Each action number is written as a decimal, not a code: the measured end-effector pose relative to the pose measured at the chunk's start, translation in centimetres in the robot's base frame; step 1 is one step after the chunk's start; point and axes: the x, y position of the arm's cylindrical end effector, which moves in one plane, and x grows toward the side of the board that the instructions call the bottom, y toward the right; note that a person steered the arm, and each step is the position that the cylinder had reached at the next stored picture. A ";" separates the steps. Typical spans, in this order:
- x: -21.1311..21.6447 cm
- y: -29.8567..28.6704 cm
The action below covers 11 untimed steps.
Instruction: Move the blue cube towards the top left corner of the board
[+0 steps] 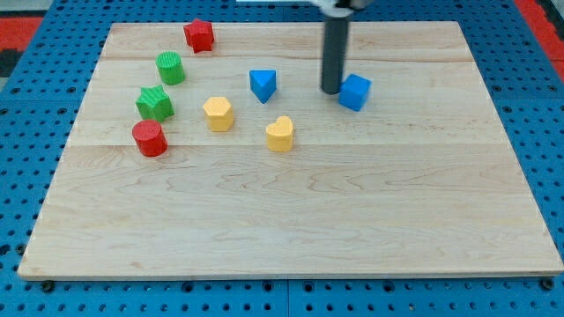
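The blue cube [354, 92] lies on the wooden board [291, 220], right of centre in the upper part of the view. My tip [330, 91] stands just to the cube's left, touching or nearly touching its left side. The dark rod rises straight up from there to the view's top edge. The board's top left corner [113, 26] lies far to the left of the cube.
A blue triangular block [263, 84] lies left of my tip. A yellow hexagon [218, 114] and a yellow heart [280, 134] sit lower left. A red star [199, 35], green cylinder [170, 67], green star [154, 103] and red cylinder [150, 138] stand at the left.
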 end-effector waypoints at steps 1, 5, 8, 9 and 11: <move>3.1 -4.3; -2.5 13.6; -4.4 18.1; -5.6 19.3; -7.6 14.1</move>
